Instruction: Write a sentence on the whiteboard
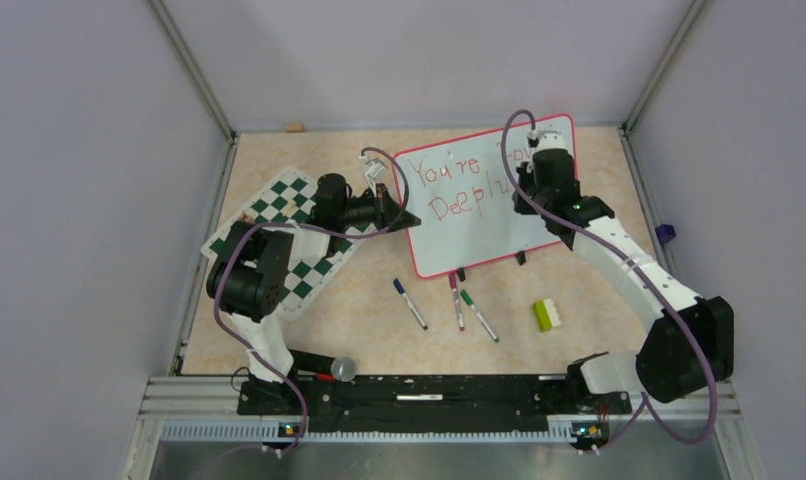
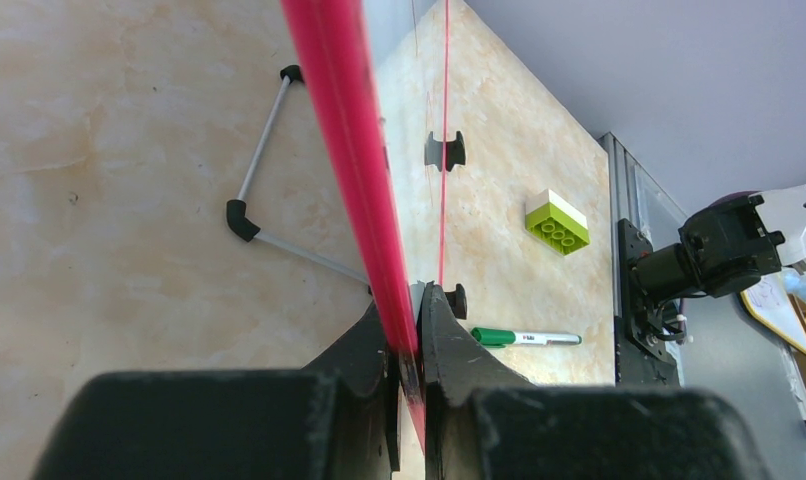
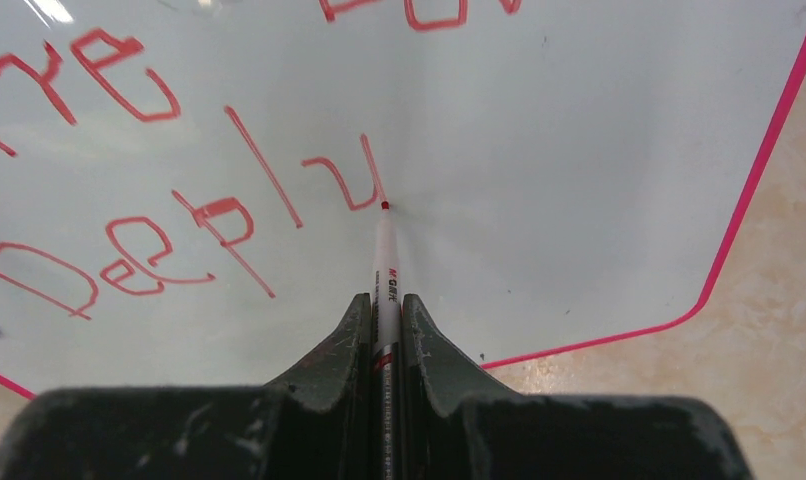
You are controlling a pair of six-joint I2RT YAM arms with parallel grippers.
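Pinching a white red-tipped marker [image 3: 384, 255] against the glossy pink-framed whiteboard [image 3: 579, 140], the right gripper [image 3: 384, 303] risks a crooked stroke if the left gripper [image 2: 407, 318] clamping its edge slips.

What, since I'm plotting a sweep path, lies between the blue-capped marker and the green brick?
Two things, seen in the top view: a red-capped marker and a green-capped marker, lying side by side.

The right gripper [image 3: 384, 305] pinches a white marker [image 3: 384, 262] between its fingers. The marker's red tip touches the whiteboard [image 3: 579, 150] at the end of the red letters [image 3: 209, 215] reading "Deplu". The beige table [image 3: 769, 330] shows past the pink frame.
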